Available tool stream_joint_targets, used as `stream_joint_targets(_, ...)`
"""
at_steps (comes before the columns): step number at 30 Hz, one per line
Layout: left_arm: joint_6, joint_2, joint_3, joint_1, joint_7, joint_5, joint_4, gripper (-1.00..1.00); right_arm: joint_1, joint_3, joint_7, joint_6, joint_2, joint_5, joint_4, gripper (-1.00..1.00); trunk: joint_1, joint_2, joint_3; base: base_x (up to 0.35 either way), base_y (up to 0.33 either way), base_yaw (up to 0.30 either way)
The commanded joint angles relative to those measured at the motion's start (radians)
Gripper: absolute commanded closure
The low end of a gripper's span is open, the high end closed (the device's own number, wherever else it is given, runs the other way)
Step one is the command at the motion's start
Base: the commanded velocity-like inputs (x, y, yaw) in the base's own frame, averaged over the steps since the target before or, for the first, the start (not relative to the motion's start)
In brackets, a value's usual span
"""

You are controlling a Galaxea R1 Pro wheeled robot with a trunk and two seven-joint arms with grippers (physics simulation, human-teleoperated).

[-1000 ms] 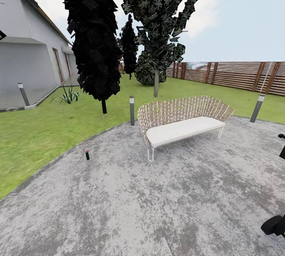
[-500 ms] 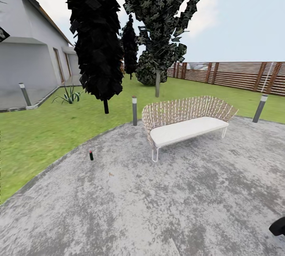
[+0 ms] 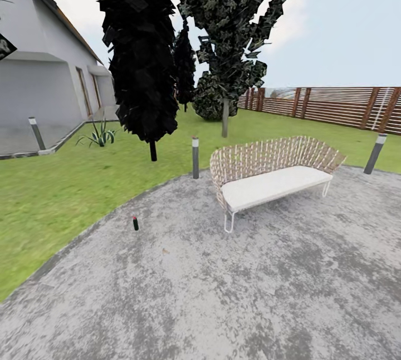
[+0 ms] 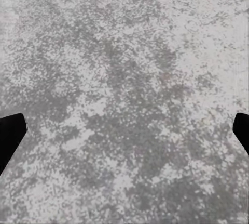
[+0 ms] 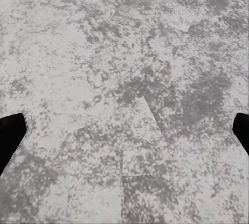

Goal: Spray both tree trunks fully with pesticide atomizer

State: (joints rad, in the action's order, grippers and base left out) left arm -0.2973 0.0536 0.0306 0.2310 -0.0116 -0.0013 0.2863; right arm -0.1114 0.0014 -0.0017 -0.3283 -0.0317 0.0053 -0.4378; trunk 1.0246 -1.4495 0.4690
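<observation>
Head view: the pesticide atomizer (image 3: 135, 223) stands upright left of centre on the floor (image 3: 223, 293), well ahead. Both wrist views show fingers apart over paving.

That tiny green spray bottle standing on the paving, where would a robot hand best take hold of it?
Probably around the dark green body of the pesticide atomizer, below its red top, coming in level from the open floor side. It stands upright and alone, so its sides look free. It is too small here to show which way the trigger faces.
</observation>
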Motion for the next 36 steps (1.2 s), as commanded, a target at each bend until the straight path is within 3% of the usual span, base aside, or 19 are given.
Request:
stream_joint_targets(1,-0.003,0.000,0.002,0.001,-0.001,0.000,-0.001,-1.00,-0.001,0.000,0.000,-0.003,0.000,0.001,0.008,-1.00,0.000,-0.001,0.001,0.241,0.250,0.000)
stream_joint_targets(36,-0.003,0.003,0.002,0.001,-0.001,0.003,-0.002,-1.00,-0.001,0.000,-0.001,-0.003,0.001,-0.002,0.040,-1.00,0.000,-0.001,0.001,0.163,0.298,0.000)
